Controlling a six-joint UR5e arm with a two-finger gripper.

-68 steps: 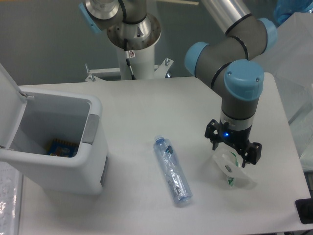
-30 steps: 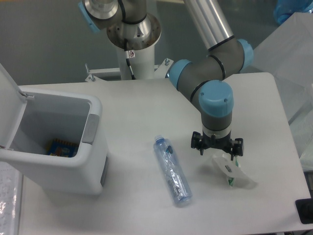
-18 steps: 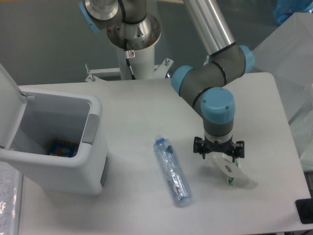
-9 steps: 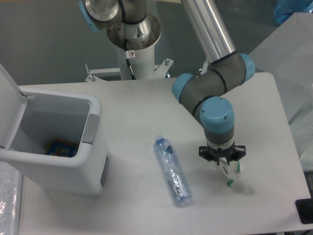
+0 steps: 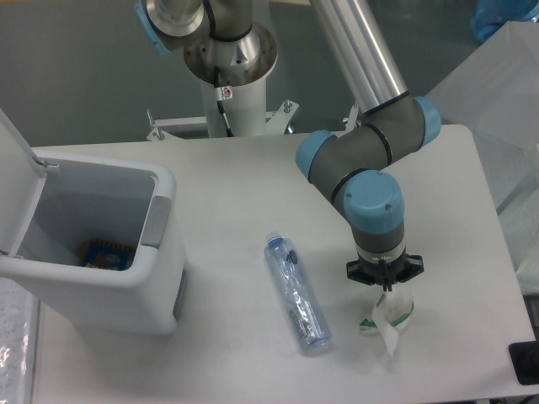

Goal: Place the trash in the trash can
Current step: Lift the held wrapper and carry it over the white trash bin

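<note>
Bin: boxy white plastic trash can (image 5: 126,278), lid hinged open, at 9 o'clock.
Bottle: long clear blue-tinted plastic bottle (image 5: 297,292), lying at centre.
Wrapper: small crumpled white wrapper with green marks (image 5: 386,313), at 4 o'clock.
Tool: two-finger gripper (image 5: 384,281), pinched on the wrapper's top.
Risk: thin hold; the wrapper may slip out in transit.

End effector (image 5: 384,284) lower and closed on the wrapper (image 5: 387,316), now crumpled narrower between its fingers.
</note>
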